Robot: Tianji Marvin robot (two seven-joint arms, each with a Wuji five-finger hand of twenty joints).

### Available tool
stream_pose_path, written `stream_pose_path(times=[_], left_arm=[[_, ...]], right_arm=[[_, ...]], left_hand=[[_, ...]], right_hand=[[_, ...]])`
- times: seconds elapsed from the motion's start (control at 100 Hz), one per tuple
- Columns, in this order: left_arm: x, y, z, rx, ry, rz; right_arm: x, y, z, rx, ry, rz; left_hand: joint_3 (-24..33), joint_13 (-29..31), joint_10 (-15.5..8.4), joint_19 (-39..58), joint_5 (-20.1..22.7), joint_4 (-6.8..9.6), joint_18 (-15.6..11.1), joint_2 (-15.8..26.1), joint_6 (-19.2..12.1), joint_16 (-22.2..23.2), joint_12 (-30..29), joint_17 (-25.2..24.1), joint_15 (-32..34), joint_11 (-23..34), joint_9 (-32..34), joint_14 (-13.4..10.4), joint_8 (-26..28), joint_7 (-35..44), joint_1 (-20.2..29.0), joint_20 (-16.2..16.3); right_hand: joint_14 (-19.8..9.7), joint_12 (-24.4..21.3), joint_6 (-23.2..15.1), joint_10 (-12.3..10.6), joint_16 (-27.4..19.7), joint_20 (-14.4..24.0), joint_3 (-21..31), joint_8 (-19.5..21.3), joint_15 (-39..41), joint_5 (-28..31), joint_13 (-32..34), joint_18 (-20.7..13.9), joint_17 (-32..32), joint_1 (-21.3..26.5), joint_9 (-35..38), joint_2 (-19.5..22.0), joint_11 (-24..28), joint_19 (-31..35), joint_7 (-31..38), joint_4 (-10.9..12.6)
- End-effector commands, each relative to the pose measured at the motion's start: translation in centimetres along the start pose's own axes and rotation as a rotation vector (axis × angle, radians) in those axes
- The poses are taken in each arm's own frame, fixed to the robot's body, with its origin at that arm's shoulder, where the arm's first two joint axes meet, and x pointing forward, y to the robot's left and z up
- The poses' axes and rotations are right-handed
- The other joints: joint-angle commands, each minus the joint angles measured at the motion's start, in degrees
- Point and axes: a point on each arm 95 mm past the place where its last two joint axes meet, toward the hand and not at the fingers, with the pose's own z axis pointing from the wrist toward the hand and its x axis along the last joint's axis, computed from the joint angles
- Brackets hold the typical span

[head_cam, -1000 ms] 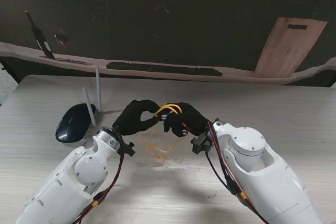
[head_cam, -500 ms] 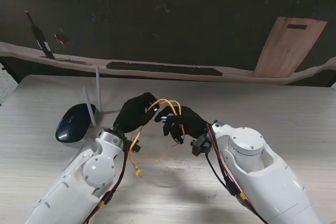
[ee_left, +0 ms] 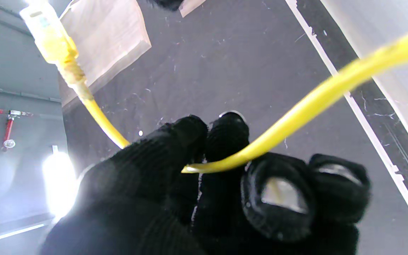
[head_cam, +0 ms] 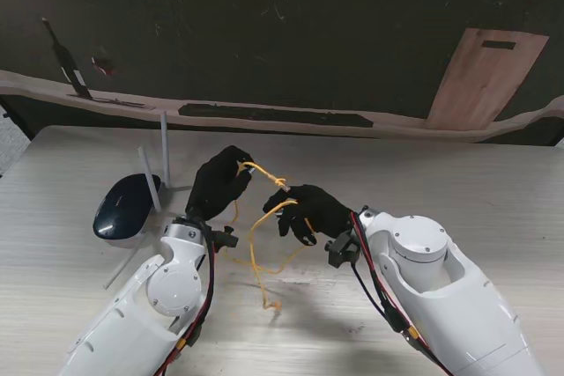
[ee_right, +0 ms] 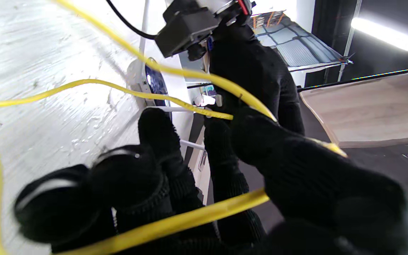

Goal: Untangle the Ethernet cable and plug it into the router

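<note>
Both hands clenched on the yellow Ethernet cable [head_cam: 257,244], held mid-frame above the surface [head_cam: 493,182]: left hand [head_cam: 220,184] pinching near the plug [ee_left: 50,37], right hand [head_cam: 310,210] gripping the other strand. Free plug end between them. Slack loop dangling toward bottom centre. Risk: pulling apart cinches the tangle instead of freeing it. Loop could snag on fingers. Router [head_cam: 125,204] at left, antennas close to left arm; possible knock.
</note>
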Motion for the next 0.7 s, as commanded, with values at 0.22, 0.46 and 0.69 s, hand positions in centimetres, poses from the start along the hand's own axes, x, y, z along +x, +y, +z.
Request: stream_pose_path(times=[0.22,0.46,0.69], left_arm=[[-0.3,-0.2,-0.4,-0.014,0.003,-0.034],[-0.2,-0.2,-0.6,-0.015,0.013,-0.044],[-0.2,-0.2,-0.5,-0.013,0.018,-0.061]], right_arm=[[-0.3,0.0,-0.8,-0.082,0.045,0.004],[-0.3,0.9,-1.0,-0.258,0.059,-0.15],[-0.2,1.7,-1.4,-0.422,0.097,-0.219]], left_hand=[[-1.7,1.4,-0.8,8.6,0.0,-0.37,-1.8,1.3,0.1,0.6,0.0,2.4,3.8,0.8,1.7,2.9,-1.2,-1.8,1.6,-1.5],[-3.4,1.4,-0.8,8.6,-0.1,-0.93,-1.8,2.3,0.0,0.6,0.0,2.3,3.8,0.5,1.4,2.9,-1.2,-2.8,2.2,-1.8],[-15.1,1.4,-1.2,8.1,-1.1,-1.37,-2.0,7.3,0.2,0.5,0.6,1.0,3.5,-0.1,0.7,3.0,-1.5,-6.2,5.9,-1.4]], right_hand=[[0.3,-0.2,-1.9,1.2,-0.1,0.4,-4.1,-4.0,-1.3,2.0,1.1,2.1,1.1,6.1,3.3,4.6,2.2,1.7,6.7,-1.5],[6.2,-0.6,0.2,2.4,-6.4,-3.7,-3.4,-3.5,-17.2,2.4,0.1,8.9,-9.1,5.2,0.9,4.0,1.4,-11.9,6.7,-1.7],[8.3,-1.7,0.9,2.3,-7.9,-3.7,-2.2,-3.5,-24.3,2.1,-4.5,8.9,-17.8,5.8,-1.6,3.6,-0.8,-19.5,6.7,-1.7]])
